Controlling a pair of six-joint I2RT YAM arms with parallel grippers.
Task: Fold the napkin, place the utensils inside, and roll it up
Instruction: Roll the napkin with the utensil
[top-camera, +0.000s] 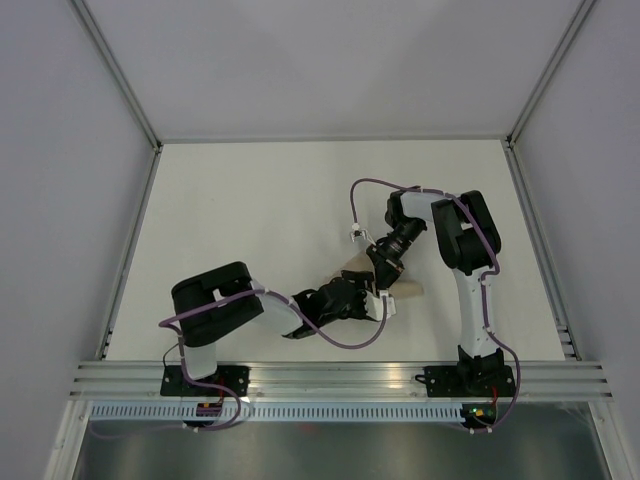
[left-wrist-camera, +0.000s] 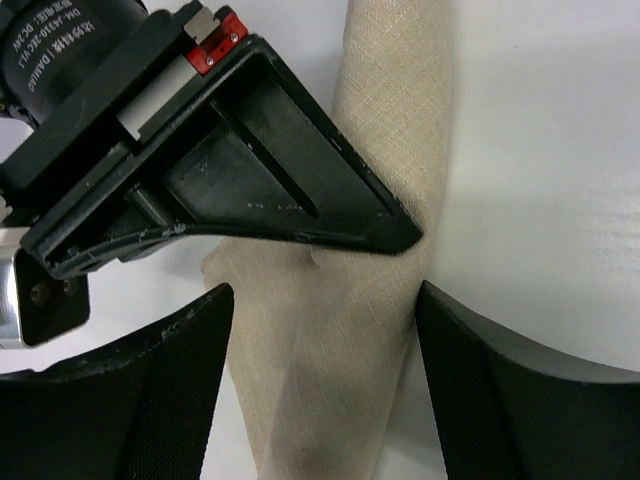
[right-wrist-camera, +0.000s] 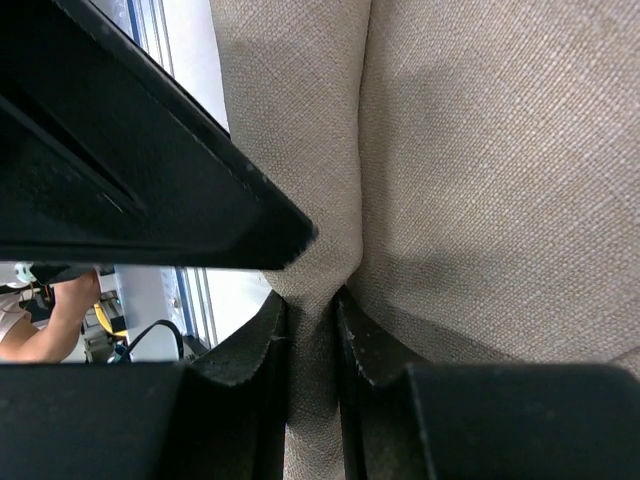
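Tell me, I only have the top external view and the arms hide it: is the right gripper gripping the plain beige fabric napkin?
Observer: Yes, the right gripper is shut on a pinched fold of the plain beige fabric napkin.
Operator: And the left?
Observer: The left gripper is open, fingers either side of the folded napkin.
Operator: Grippers clear of each other?
Observer: Close; a right finger lies across the napkin just ahead of the left fingers.

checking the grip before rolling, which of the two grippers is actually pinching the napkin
The right gripper: its fingers pinch a fold of the napkin. The left gripper stands wide open, one finger either side of it.
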